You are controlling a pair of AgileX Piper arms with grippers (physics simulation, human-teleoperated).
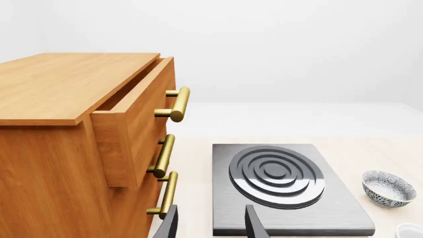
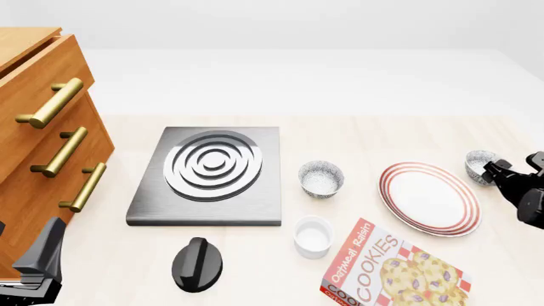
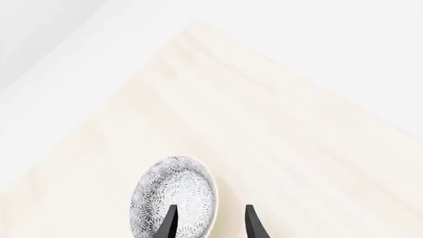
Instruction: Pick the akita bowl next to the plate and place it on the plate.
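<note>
The plate [image 2: 429, 199], white with red rings, lies at the right of the table. One akita bowl [image 2: 478, 164] sits just beyond its right rim. My right gripper [image 2: 493, 171] is at that bowl. In the right wrist view this bowl [image 3: 173, 196] lies under my open right gripper [image 3: 211, 225]. One finger [image 3: 170, 221] is over its inside and the other is outside the rim. A second identical bowl [image 2: 322, 178] stands left of the plate, also seen as a bowl [image 1: 389, 188] from the left wrist. My left gripper [image 2: 38, 261] [image 1: 210, 225] is open and empty at the near left.
A wooden drawer cabinet [image 2: 42, 146] with brass handles stands at the left, its top drawer [image 1: 135, 119] pulled out. A grey stove plate [image 2: 211, 175] lies mid-table. Nearer are a black knob-like object [image 2: 197, 264], a white cup [image 2: 313, 236] and a cookie box [image 2: 395, 271].
</note>
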